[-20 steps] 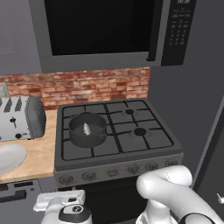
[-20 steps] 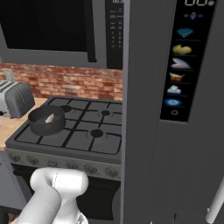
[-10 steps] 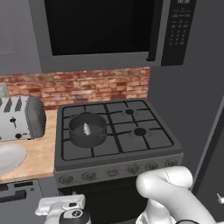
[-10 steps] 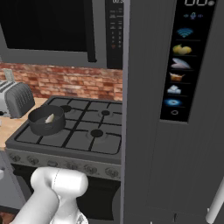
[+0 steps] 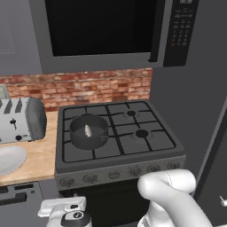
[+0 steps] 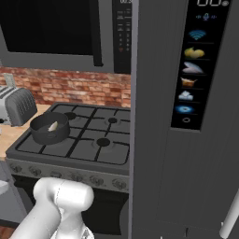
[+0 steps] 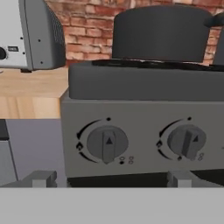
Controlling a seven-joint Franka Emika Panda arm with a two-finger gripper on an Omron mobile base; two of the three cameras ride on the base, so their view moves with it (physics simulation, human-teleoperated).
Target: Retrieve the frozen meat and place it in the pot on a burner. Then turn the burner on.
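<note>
The pot (image 5: 89, 131) stands on the front-left burner grate of the gas stove (image 5: 119, 156), left of centre in the left base view; in the right base view the same pot (image 6: 49, 129) sits at mid-left. The frozen meat (image 5: 88, 131) lies inside the pot, a slim pale piece leaning against the inner wall (it also shows as a pale sliver (image 6: 53, 126) in the right base view). The burner (image 5: 142, 133) at front right shows its round dark cap under the grate bars, uncovered.

The claw (image 7: 109, 179) is low in front of the stove's control panel, at the bottom of the hand view. Its fingertips (image 7: 40, 178) stand wide apart with nothing between them. Just above the fingertips are two control knobs: the left knob (image 7: 107, 142) in the centre-left of the hand view and the right knob (image 7: 187, 141) at centre-right. The claw touches neither.

A toaster (image 5: 21, 119) stands on the wooden worktop (image 5: 37, 160) at the left edge of the left base view, with a white plate (image 5: 9, 160) below it. A microwave (image 5: 111, 31) fills the upper part of that frame above a brick backsplash (image 5: 75, 88). A refrigerator (image 6: 186, 116) occupies the right half of the right base view.
</note>
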